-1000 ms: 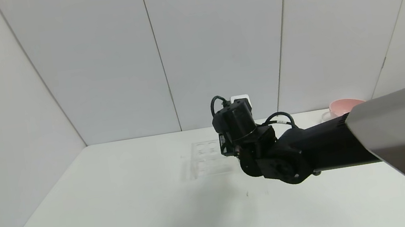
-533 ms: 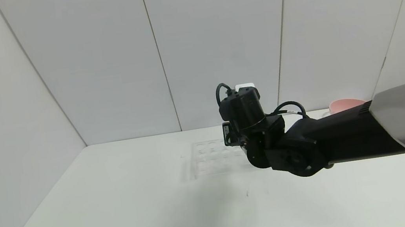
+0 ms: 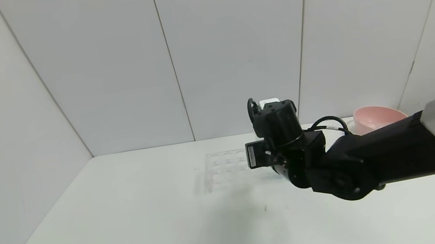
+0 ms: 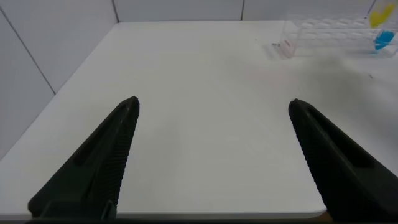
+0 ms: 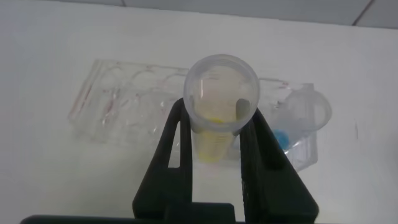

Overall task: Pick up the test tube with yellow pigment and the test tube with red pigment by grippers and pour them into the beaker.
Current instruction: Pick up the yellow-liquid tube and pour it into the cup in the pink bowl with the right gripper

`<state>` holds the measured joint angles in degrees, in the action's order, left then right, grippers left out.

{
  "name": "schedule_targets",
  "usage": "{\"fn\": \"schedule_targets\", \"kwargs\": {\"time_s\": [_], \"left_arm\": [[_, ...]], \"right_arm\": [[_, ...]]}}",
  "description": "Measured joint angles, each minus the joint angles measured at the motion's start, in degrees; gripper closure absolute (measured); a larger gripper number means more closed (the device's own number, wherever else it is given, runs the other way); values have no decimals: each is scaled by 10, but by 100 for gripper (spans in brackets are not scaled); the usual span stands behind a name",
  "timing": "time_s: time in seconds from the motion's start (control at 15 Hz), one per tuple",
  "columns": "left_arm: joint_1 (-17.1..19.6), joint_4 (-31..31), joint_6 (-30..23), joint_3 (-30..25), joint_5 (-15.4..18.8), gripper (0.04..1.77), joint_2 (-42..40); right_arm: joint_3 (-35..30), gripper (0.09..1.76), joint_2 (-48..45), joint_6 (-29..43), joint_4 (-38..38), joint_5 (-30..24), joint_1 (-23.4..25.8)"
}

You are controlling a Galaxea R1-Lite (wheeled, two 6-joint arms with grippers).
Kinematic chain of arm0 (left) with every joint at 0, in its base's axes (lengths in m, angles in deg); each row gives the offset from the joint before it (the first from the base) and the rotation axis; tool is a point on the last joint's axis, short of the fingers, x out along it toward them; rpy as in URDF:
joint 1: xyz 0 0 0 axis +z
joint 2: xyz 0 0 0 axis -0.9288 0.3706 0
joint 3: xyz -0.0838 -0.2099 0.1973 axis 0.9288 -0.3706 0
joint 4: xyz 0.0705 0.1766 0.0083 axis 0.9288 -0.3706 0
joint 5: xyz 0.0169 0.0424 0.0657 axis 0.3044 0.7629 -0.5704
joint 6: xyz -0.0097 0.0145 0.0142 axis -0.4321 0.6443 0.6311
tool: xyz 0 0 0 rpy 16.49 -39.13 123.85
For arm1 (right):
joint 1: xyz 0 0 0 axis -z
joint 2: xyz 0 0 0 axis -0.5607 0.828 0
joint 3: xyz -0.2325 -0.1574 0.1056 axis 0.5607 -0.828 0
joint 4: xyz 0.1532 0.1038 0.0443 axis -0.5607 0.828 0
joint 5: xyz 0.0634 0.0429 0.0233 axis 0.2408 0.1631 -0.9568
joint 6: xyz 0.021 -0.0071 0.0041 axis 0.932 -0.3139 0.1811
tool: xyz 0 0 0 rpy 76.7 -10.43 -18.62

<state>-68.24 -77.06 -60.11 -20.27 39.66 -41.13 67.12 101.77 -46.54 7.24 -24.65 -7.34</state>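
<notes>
White table [image 3: 129, 219], grey panel walls behind. You see test tube with yellow pigment [image 5: 219, 102] clamped upright in right gripper [image 5: 214, 134], above clear rack [image 5: 124, 102]; blue tube [image 5: 281, 137] remains in rack. Pink bowl [image 3: 376, 116] far right. Left gripper [image 4: 211, 155] spread wide, holding nothing, over bare table.

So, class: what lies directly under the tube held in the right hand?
In the right wrist view, the right hand grips the test tube with yellow pigment above the clear rack. A blue-tinted tube stands beside it. The rack slots right below are open.
</notes>
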Motion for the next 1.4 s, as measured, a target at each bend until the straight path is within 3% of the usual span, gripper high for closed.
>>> {"fn": "schedule_targets", "kwargs": {"time_s": [0.33,0.47,0.67,1.07,1.4], "left_arm": [[0,0,0,0,0,9,0],[0,0,0,0,0,9,0],[0,0,0,0,0,9,0],[0,0,0,0,0,9,0],[0,0,0,0,0,9,0]], "right_arm": [[-200,135,-62,-110,-192,-127,30],[-271,135,-84,-142,-275,-204,69],[-329,135,-119,-174,-294,-287,152],[-321,135,-182,-243,-145,-467,337],[-222,135,-196,-295,20,-574,462]]}}
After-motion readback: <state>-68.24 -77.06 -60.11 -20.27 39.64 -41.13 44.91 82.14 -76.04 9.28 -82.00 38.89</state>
